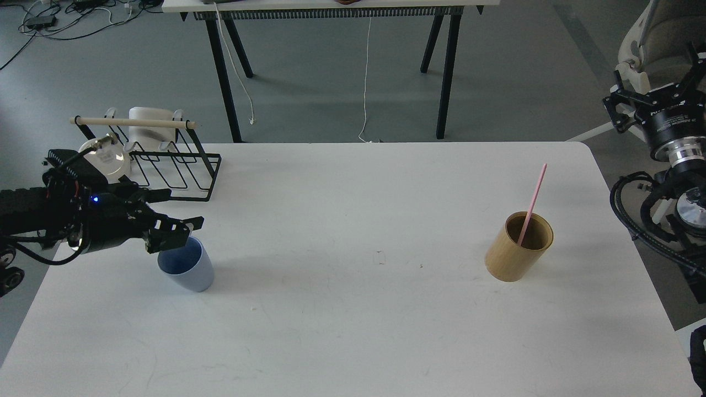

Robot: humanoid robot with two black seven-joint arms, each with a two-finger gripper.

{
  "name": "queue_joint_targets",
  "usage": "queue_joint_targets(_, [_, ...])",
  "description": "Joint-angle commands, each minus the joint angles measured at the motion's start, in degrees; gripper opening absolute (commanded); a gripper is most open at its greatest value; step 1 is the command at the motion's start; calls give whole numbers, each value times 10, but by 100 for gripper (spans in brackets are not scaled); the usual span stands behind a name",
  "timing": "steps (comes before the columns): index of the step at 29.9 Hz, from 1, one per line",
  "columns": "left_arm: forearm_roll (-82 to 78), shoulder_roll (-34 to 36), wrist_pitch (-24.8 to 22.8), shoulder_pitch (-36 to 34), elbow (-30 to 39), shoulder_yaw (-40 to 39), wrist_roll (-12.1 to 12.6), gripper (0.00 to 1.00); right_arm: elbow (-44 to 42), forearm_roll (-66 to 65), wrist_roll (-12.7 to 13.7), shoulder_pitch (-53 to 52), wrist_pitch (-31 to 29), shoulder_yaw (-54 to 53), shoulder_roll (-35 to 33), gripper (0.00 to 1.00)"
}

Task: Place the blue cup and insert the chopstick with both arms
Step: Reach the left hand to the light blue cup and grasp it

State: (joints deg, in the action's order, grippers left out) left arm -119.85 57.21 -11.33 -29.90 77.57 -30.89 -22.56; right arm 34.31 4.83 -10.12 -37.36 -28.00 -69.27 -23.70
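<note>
Your left gripper (pixel 175 234) open at blue cup (pixel 187 270) rim; pink chopstick (pixel 532 204) leaning in bamboo cup (pixel 519 246); right arm (pixel 670 165) off table (pixel 353 331).

Right arm (pixel 670 182) cut off at edge, its pincer in view.

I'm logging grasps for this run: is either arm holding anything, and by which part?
Neither is holding anything; the left gripper is open at the blue cup's rim on the side nearest the arm. The right arm's jaws are open and empty.
</note>
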Motion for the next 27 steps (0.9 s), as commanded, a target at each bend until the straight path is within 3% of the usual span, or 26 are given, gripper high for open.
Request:
queue_joint_targets(1, [-36, -7, 24, 27, -24, -1, 0, 88, 0, 0, 0, -1, 0, -3, -1, 99])
queue_joint_targets(12, [-51, -40, 30, 29, -78, 37, -4, 73, -1, 0, 0, 0, 0, -5, -1, 99])
queue_joint_targets(24, [-51, -42, 27, 27, -83, 36, -2, 12, -1, 0, -1, 1, 0, -5, -3, 99])
queue_joint_targets(27, [-51, -42, 20, 24, -82, 36, -4, 5, -1, 0, -2, 4, 0, -5, -3, 99])
